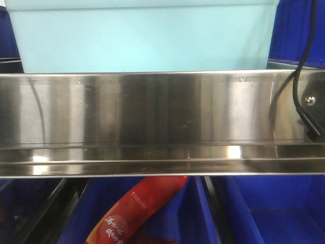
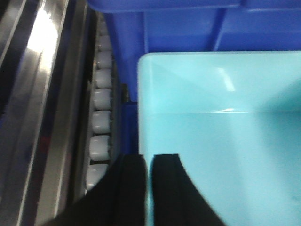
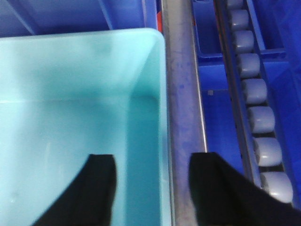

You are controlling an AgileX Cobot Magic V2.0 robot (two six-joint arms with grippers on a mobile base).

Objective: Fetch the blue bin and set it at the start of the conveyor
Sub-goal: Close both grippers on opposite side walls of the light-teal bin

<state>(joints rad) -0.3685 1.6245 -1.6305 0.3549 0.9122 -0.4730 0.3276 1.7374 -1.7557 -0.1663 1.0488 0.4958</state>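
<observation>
The pale cyan blue bin (image 1: pixel 142 38) sits on the shelf behind a stainless-steel rail (image 1: pixel 152 117). In the left wrist view my left gripper (image 2: pixel 148 162) is shut on the bin's left wall (image 2: pixel 141 117), one finger outside and one inside. In the right wrist view my right gripper (image 3: pixel 153 162) is open and straddles the bin's right wall (image 3: pixel 162 117), one finger inside the bin (image 3: pixel 70 117) and one outside over the grey rail. The bin is empty. The conveyor start is out of view.
Dark blue crates (image 2: pixel 178 23) stand behind and beside the bin. Grey roller tracks (image 2: pixel 101 117) (image 3: pixel 256 94) run along both sides. Below the shelf a red packet (image 1: pixel 139 208) lies in a blue crate. A black cable (image 1: pixel 299 66) hangs at the right.
</observation>
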